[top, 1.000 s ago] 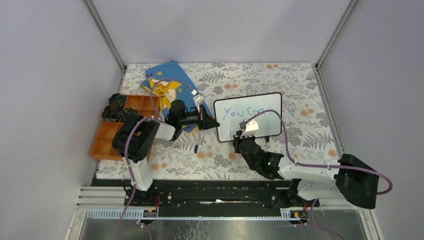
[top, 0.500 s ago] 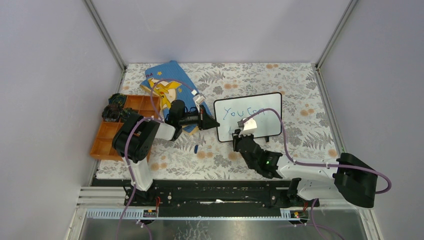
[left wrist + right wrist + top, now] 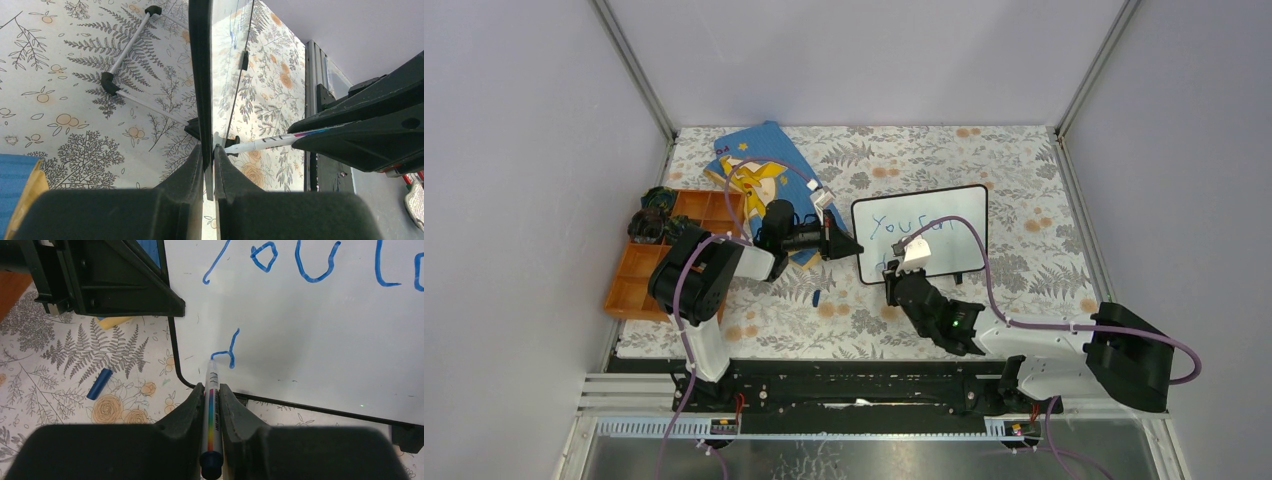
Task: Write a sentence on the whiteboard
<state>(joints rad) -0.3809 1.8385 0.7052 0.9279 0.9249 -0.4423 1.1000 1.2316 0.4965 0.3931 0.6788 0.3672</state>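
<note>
One marker (image 3: 210, 410), now farther left, on one whiteboard (image 3: 310, 340).

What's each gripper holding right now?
Left gripper: shut on the whiteboard edge.
Right gripper: shut on the marker, tip at the whiteboard.

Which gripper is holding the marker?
The right gripper: it pinches the marker, tip at the whiteboard. The left gripper clamps the whiteboard's edge instead.

place: lab test cell | cue: grey walls (image 3: 864, 60), aluminium frame rails (image 3: 634, 70)
</note>
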